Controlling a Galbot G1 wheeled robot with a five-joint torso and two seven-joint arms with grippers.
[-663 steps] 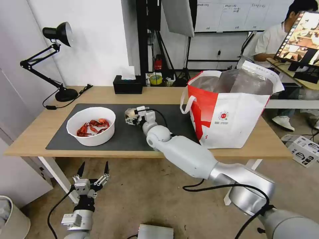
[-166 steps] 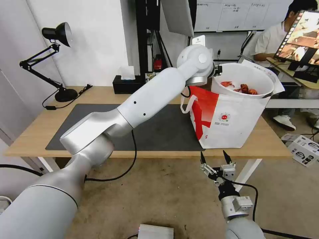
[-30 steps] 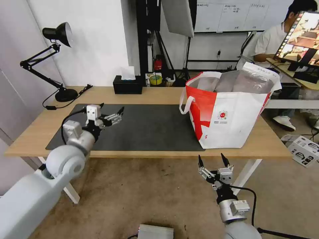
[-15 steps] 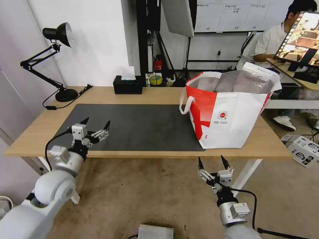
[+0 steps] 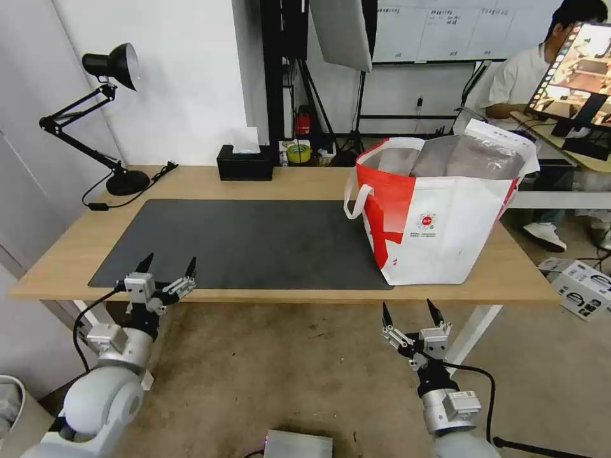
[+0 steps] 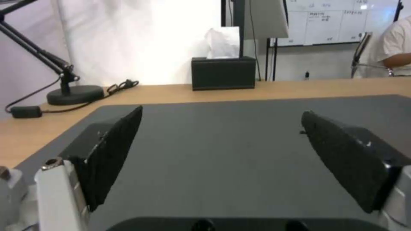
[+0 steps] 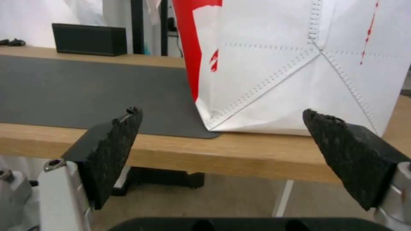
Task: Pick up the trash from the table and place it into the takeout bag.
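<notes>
The takeout bag (image 5: 439, 210) stands upright on the right part of the table (image 5: 267, 181), white and red with a silver lining; its side (image 7: 291, 67) fills much of the right wrist view. No trash shows on the table; the dark grey mat (image 5: 248, 242) is bare. My left gripper (image 5: 167, 266) is open with nothing in it, at the table's front edge by the mat's near left corner. Its black fingers (image 6: 111, 150) frame the mat (image 6: 222, 144). My right gripper (image 5: 408, 313) hangs open and holds nothing, below the table's front edge under the bag.
A black tissue box (image 5: 244, 164) sits at the back of the table, and a black desk lamp (image 5: 108, 114) at the back left. A person sits at a desk behind the bag. A cardboard box (image 5: 582, 286) lies on the floor at the right.
My left arm has drawn back and up from over the mat's left part to the table's front edge, gripper still open. The right gripper has drawn back from over the mat to below the table's front edge.
</notes>
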